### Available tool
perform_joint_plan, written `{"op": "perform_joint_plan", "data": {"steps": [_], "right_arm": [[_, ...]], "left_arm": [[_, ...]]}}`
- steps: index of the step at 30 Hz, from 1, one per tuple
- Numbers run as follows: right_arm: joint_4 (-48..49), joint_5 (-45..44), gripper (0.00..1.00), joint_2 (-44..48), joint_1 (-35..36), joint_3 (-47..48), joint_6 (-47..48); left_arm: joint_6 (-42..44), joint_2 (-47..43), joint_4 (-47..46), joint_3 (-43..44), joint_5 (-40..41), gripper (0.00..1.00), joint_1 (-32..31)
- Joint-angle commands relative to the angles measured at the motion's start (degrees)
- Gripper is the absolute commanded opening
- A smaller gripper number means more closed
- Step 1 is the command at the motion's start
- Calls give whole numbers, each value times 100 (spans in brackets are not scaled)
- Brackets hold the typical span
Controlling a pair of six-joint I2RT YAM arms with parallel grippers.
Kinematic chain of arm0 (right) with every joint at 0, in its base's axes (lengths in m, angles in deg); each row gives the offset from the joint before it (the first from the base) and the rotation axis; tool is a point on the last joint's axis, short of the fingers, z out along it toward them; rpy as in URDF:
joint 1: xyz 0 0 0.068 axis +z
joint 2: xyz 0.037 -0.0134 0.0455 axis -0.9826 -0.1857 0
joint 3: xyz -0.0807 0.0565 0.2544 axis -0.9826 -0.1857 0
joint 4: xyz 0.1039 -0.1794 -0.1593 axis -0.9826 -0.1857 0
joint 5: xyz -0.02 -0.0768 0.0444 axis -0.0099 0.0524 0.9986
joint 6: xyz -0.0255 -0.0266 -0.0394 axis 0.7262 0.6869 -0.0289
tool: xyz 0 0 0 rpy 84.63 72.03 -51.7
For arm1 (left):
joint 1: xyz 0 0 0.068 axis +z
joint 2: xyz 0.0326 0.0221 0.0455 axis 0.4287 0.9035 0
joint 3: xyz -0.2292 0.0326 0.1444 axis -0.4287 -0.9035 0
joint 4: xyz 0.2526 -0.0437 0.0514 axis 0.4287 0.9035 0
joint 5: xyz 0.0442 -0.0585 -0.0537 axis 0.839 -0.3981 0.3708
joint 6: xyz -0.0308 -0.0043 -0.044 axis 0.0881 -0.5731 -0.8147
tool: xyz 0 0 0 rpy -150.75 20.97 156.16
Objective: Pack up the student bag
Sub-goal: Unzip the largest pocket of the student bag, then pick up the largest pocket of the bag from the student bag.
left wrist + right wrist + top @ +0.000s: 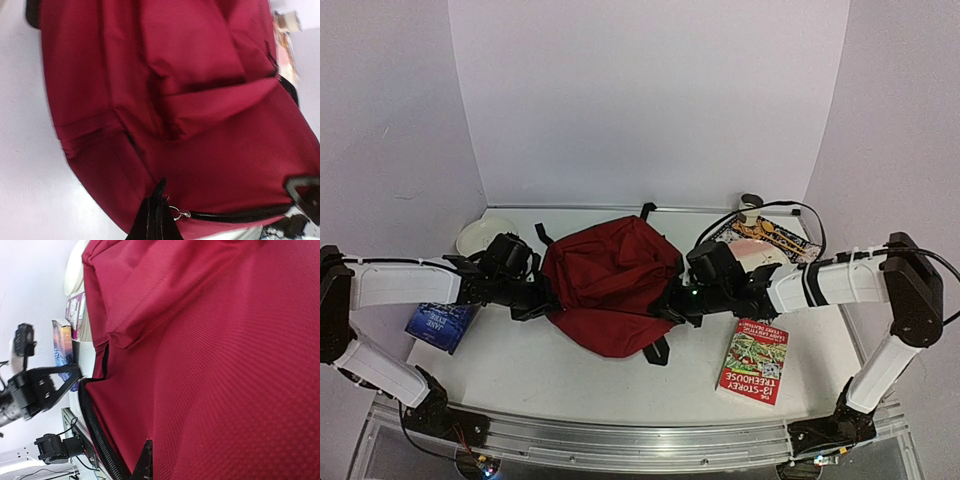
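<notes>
The dark red student bag (610, 280) lies flat mid-table between both arms, and it fills the left wrist view (200, 100) and the right wrist view (225, 365). My left gripper (542, 300) is at the bag's left edge. In its own view it (156, 202) is shut on a black zipper pull tab (160, 187), with the metal ring (180, 214) and black zipper (240, 216) beside it. My right gripper (667, 305) is at the bag's right edge. In its own view it (146, 455) is shut on a fold of red fabric, near the zipper (97, 435).
A blue book (442, 325) lies at the left and a red Treehouse book (753, 360) at the front right. Another book (767, 238) lies at the back right. A white bowl (485, 235) sits at the back left.
</notes>
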Motion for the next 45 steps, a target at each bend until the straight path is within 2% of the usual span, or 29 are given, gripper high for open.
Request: {"op": "perform_joint_plan", "data": {"steps": [1, 4, 8, 10, 14, 21, 24, 30, 34, 45], "right_arm": [[-257, 122, 0, -214, -106, 265, 250], [-246, 222, 1, -405, -62, 419, 288], [-255, 292, 21, -508, -51, 507, 368], [-351, 235, 35, -466, -50, 541, 474], [-780, 14, 49, -365, -53, 741, 817], [-1135, -113, 57, -203, -100, 1028, 1096], [-1230, -72, 59, -136, -98, 1153, 1177], [-1288, 82, 59, -135, -110, 1403, 1191], [-1343, 169, 59, -82, -104, 1552, 1166], [-1472, 168, 56, -75, -154, 1929, 1199]], "left_arm": [[296, 419, 533, 163, 1486, 0, 548], [433, 561, 517, 299, 1458, 0, 554], [712, 305, 464, 395, 1274, 9, 552], [896, 50, 445, 405, 1191, 17, 553], [1225, -441, 453, 381, 922, 36, 551], [1816, -899, 454, 569, 242, 72, 542], [2062, -811, 452, 828, -125, 82, 481], [2526, -310, 453, 1318, -320, 90, -75], [2746, 44, 454, 1568, -274, 91, -478], [3124, 527, 450, 1935, -558, 93, -938]]}}
